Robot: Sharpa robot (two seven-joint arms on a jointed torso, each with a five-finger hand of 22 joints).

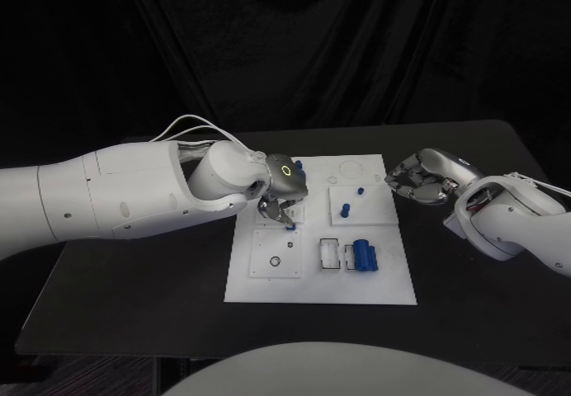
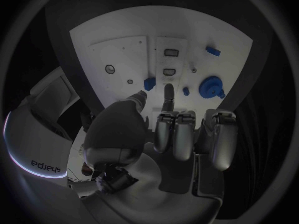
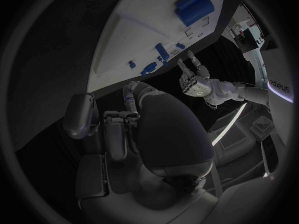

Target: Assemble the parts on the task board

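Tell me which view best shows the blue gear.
Left wrist view: the blue gear lies unobstructed on the task board, beyond the left hand. I cannot pick it out for certain in the head or right wrist views.

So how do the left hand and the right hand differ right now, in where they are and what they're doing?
The left hand is over the task board, fingers pointing down near its small blue parts; the right hand sits beside the board's far right edge, over the black table. The left hand's fingers are mostly curled in, like the right hand's. Both hold nothing, as far as these views show.
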